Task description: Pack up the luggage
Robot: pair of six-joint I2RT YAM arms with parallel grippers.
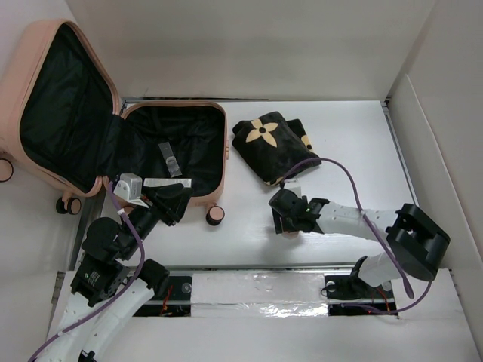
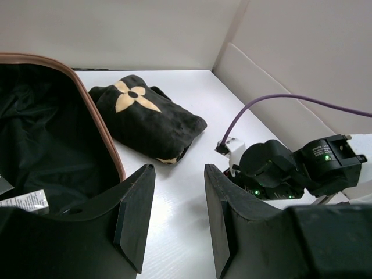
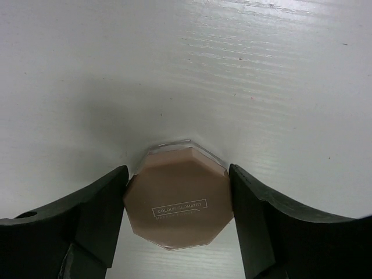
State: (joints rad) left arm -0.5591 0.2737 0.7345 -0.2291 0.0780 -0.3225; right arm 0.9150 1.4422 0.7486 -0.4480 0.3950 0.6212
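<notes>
Re the luggage (image 1: 15, 90): it lay open at upper left of top view, lid back. Shell judged stiff, lining soft. Its casters may let it roll, so you should brace it by the rim, not shove it. L hand (image 2: 174, 221) was approx. half open and empty, hovering beside its near rim. R hand (image 3: 177, 174) was closed on the octagonal compact (image 3: 177, 203) on the desk (image 1: 339, 151). Compact judged small, rigid, smooth, prob. fragile; flat sides suit.

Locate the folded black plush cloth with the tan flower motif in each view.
Top external: folded black plush cloth, upper centre, on the white table right of the peach-pink hard-shell suitcase.
Left wrist: upper centre-left, right of the suitcase rim.
Right wrist: not in it; only a tan octagonal compact between the jaws.
Shared landmark: the suitcase's pink rim, left of the cloth in both.
</notes>
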